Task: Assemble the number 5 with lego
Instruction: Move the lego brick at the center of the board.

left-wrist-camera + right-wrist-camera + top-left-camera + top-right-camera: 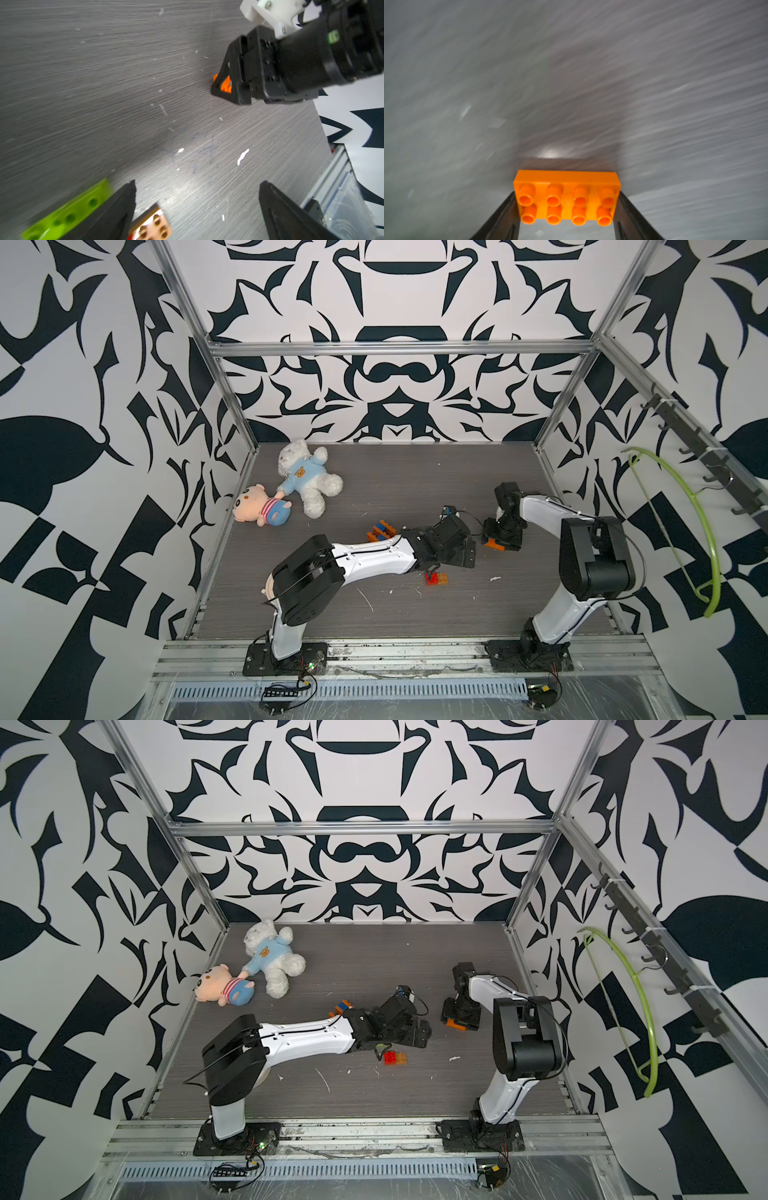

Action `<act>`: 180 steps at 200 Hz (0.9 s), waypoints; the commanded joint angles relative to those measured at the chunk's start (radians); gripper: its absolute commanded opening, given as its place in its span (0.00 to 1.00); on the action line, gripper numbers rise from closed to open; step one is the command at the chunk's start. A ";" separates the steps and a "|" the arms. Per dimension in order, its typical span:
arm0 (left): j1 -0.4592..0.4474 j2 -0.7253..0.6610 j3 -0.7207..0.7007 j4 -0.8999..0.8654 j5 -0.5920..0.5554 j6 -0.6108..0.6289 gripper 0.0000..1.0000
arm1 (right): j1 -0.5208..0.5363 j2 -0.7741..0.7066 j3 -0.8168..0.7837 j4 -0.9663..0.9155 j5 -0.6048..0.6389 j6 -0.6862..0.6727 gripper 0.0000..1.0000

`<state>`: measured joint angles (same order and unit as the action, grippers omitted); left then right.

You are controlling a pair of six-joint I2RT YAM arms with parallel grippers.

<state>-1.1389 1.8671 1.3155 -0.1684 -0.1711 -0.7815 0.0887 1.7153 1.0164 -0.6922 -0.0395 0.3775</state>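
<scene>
1. Reference: clock directions are read in a top view from the middle of the counter (415,472), with 12 o'clock at the far wall.
2. Right end effector (567,209): partly closed, one finger against each short end of an orange eight-stud brick (566,187). The brick lies stud side up at 3 o'clock, at or just above the counter surface; contact with the surface cannot be confirmed.
3. Left end effector (198,184): wide open and empty, raised over the counter near the middle. A lime green brick (68,214) lies outside one finger; a brown brick (153,224) lies just inside the same finger, touching a red brick (432,578).
4. A joined group of orange and blue bricks (380,531) lies near the middle, toward 10 o'clock.
5. Handling, assessed: the bricks appear rigid, light and smooth-walled, so they may slip or twist under a light grip.
6. Recommended hold: two opposite flat walls, below the studs, centred, leaving the studs and underside clear for mating.
</scene>
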 commanded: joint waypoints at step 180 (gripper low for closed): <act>0.003 -0.346 -0.349 -0.006 -0.292 -0.156 0.99 | 0.419 -0.085 -0.097 -0.051 0.076 0.155 0.74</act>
<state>-1.1381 1.5379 0.9573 -0.1574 -0.4416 -0.9302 0.5003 1.6249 0.9051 -0.7444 0.0109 0.5098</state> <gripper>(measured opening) 0.992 0.731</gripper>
